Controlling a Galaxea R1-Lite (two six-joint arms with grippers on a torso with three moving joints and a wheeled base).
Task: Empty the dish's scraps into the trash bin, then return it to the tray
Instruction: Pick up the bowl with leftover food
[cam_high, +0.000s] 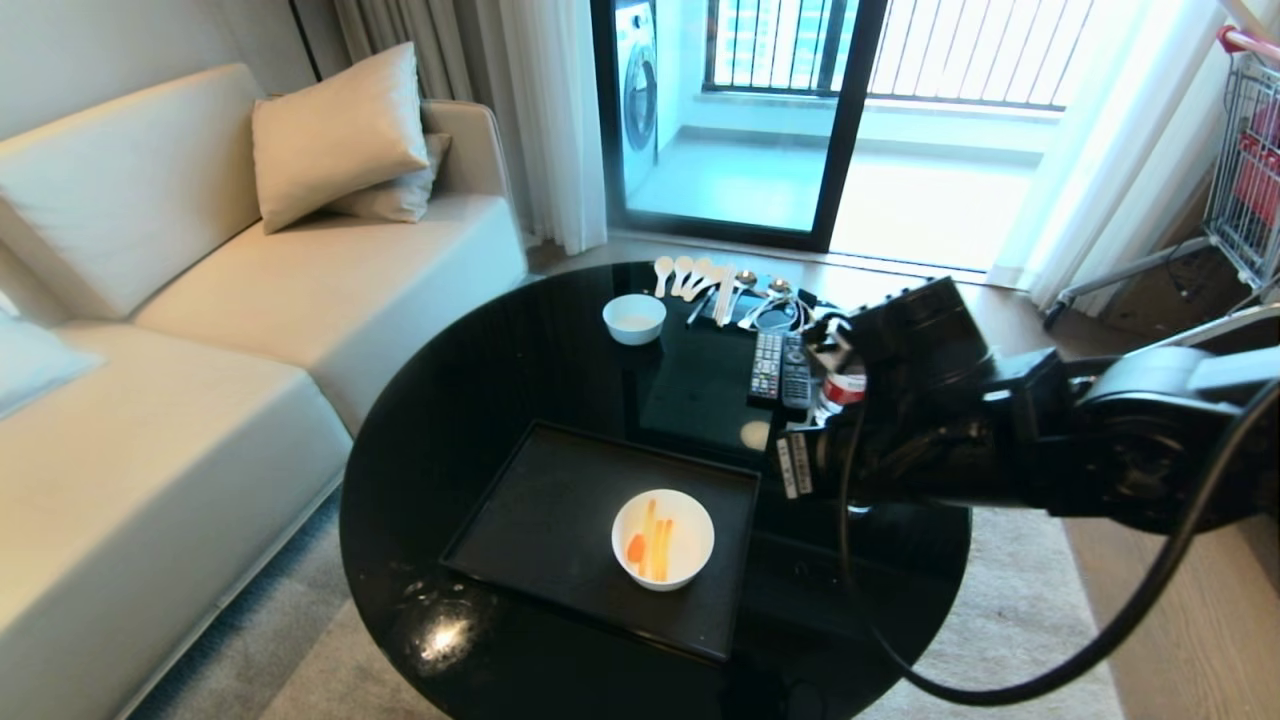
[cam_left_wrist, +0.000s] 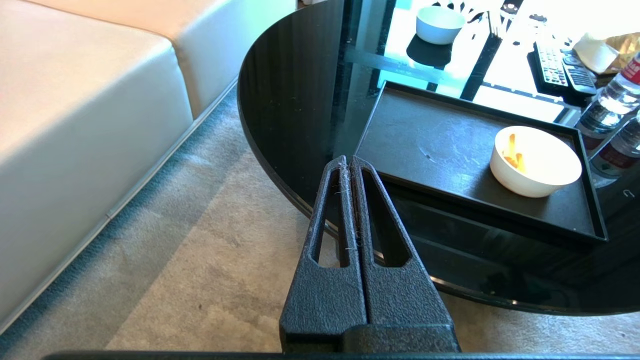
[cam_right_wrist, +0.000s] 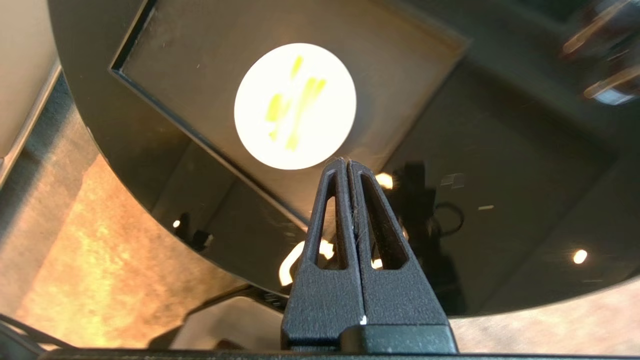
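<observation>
Presently, the bowl (cam_high: 662, 538) of scraps (cam_high: 650, 548) is sitting on the tray (cam_high: 545, 520) while the right gripper (cam_right_wrist: 348, 162) is being held above it, fingers pressed together and empty, needing opening before its rim is approached.

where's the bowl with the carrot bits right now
In the head view the bowl sits on the black tray, in its near right part, on the round black table, with the scraps inside.
</observation>
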